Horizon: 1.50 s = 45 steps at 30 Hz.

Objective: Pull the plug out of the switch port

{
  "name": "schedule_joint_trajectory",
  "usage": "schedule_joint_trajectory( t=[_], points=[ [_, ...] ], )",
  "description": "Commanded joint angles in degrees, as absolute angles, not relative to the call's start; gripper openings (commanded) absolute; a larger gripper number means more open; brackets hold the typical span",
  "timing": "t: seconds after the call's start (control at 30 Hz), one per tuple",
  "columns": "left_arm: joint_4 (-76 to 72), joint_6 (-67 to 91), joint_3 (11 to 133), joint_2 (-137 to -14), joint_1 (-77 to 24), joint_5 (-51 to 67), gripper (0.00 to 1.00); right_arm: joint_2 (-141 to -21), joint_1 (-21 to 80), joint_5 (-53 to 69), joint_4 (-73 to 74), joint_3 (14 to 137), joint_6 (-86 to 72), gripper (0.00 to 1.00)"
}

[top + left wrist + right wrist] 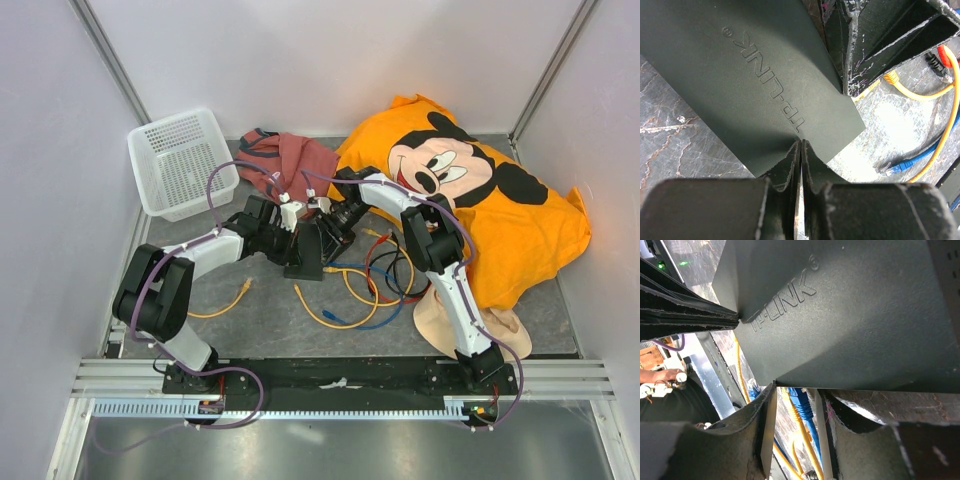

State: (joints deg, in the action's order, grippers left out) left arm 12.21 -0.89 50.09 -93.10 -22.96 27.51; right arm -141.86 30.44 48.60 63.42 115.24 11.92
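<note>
Beside the orange Mickey Mouse cushion (pixel 500 210) we find the TP-Link switch (pixel 750 80) mid-table between both arms. Our left gripper (pixel 800 146), jaws nearly together, touches its face. Our right gripper (pixel 795 397) narrowly straddles the blue plug (pixel 801 409) at its edge; whether it pinches, we cannot tell.

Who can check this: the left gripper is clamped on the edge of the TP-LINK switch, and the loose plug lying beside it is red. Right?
Not quite: the left gripper only touches the face of the switch, and the loose plug beside it is blue, not red, as the left wrist view shows.
</note>
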Motion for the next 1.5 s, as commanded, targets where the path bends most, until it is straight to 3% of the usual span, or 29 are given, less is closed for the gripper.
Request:
schedule_joint_trajectory(
  t=[0.0,0.4,1.17,1.47],
  points=[
    [14.33,-3.69,49.92,-94.75,-23.12,25.31,0.1,-144.32,30.76,43.94,58.97,115.58,14.32,0.4],
    [14.76,-3.78,50.36,-95.27,-23.03,25.05,0.1,-147.3,29.8,49.22,64.25,119.0,23.11,0.38],
    [15.03,-4.13,51.15,-96.24,-23.03,25.49,0.1,-148.97,28.13,40.87,66.18,124.1,28.04,0.4],
    [15.47,-4.48,51.5,-96.42,-23.11,25.31,0.11,-147.31,29.44,43.15,66.45,118.74,26.99,0.41]
  ],
)
